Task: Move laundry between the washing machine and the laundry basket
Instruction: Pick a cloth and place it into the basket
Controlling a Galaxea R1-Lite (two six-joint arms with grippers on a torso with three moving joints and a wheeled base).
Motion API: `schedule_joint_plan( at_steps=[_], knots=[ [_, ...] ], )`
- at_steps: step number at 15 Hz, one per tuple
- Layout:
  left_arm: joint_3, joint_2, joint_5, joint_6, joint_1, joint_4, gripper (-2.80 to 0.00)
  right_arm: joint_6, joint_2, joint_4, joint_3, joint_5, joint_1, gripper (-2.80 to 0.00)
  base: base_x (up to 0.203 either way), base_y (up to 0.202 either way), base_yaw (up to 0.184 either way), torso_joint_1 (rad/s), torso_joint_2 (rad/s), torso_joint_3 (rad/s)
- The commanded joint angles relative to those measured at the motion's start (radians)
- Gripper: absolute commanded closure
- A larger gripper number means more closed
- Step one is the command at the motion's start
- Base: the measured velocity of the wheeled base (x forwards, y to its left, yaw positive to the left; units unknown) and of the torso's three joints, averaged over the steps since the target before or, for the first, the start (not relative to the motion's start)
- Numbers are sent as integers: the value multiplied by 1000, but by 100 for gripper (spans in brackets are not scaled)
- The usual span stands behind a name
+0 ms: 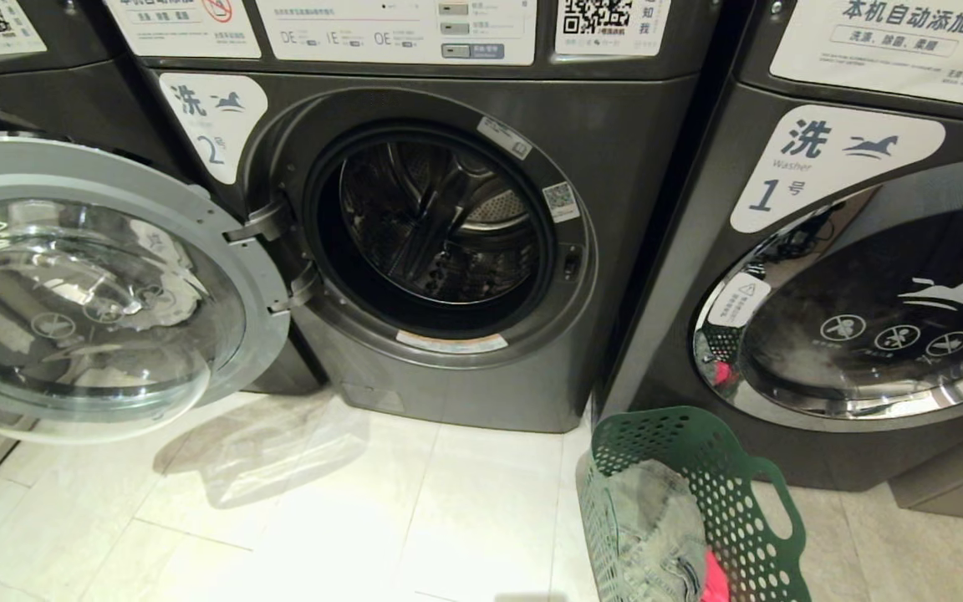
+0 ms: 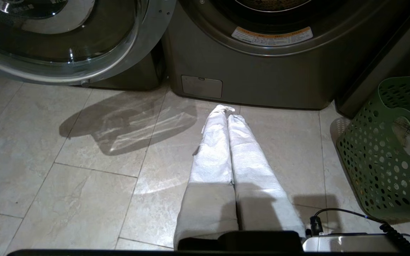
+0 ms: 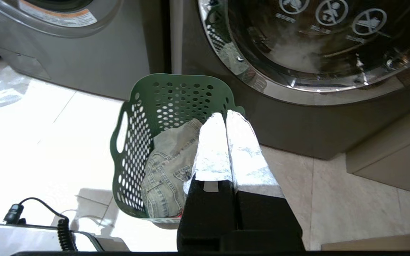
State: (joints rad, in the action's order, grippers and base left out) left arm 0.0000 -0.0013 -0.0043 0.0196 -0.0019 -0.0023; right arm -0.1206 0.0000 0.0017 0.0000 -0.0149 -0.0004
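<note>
Far left: glass door [image 1: 89, 293] swung fully open on its hinge, chrome rim facing out, casting a shadow on the tiled floor [image 1: 298, 518]. Next to it, the washing machine [image 1: 465, 376], label 2 with the horse; drum [image 1: 440, 221] open, dark inside, can't make out any laundry in it. Right of that, machine labelled 1 [image 1: 833, 167], door shut.

The laundry basket [image 1: 749, 502], green and perforated, stands on the floor in front of the gap between the two machines, nearer machine 1. In it: grey denim [image 1: 649, 527], with a bit of pink fabric [image 1: 714, 581] beside it.

Neither arm shows in the head view. Left gripper [image 2: 227, 111] hangs low over bare floor in front of the washing machine's base, white-wrapped fingers [image 2: 212, 149] pressed together, holding nothing. Right gripper [image 3: 225, 114] hovers above the basket's rim, fingers likewise pressed together and holding nothing, denim just beside them in the wrist view.
</note>
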Motion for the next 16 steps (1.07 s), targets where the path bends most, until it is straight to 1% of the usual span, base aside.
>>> schedule_joint_plan(
  at_steps=[1, 6, 9, 15, 16],
  knots=[
    [0, 1, 0, 0, -1, -1, 0, -1, 2, 0, 0, 0, -1, 0, 0, 0, 0, 0, 0, 0],
    [0, 1, 0, 0, -1, -1, 0, 6, 2, 1, 0, 0, -1, 0, 0, 0, 0, 0, 0, 0],
    [0, 3, 0, 3, -1, 1, 0, 48, 2, 0, 0, 1, -1, 0, 0, 0, 0, 0, 0, 0],
    [0, 2, -2, 3, -1, 1, 0, 47, 2, 0, 0, 1, -1, 0, 0, 0, 0, 0, 0, 0],
    [0, 3, -2, 3, -1, 1, 0, 47, 2, 0, 0, 1, -1, 0, 3, 6, -80, -2, -2, 2]
  ],
)
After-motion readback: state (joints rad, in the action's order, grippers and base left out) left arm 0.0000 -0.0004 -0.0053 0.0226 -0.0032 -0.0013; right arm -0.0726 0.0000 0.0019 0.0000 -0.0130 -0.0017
